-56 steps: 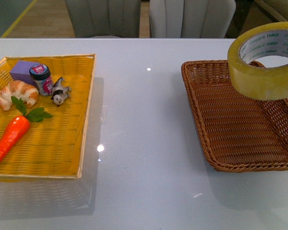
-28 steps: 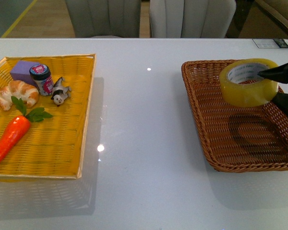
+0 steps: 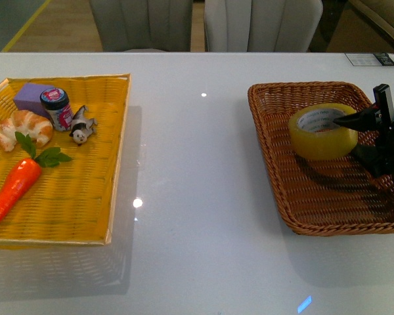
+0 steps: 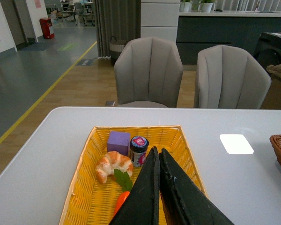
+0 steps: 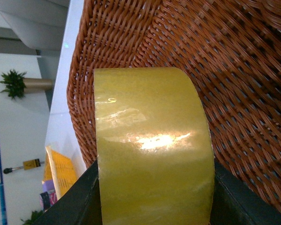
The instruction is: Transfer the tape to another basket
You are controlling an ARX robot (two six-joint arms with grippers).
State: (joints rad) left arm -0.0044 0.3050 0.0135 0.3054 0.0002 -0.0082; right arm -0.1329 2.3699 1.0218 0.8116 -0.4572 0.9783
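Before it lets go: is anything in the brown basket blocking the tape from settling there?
Nothing visible does. The right gripper holds the tape low inside the basket, over bare weave; no other item shows in it. Whether the tape touches the floor is unclear.

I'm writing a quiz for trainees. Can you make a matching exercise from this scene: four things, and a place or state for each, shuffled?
Things:
1. tape
2. carrot
3. croissant
4. left gripper

Places or states:
A. jaws shut
B. in the yellow tray, beside the purple block
C. inside the brown basket, held by the right gripper
D. in the yellow tray, at the end nearest the robot

Pairs: 1-C, 2-D, 3-B, 4-A
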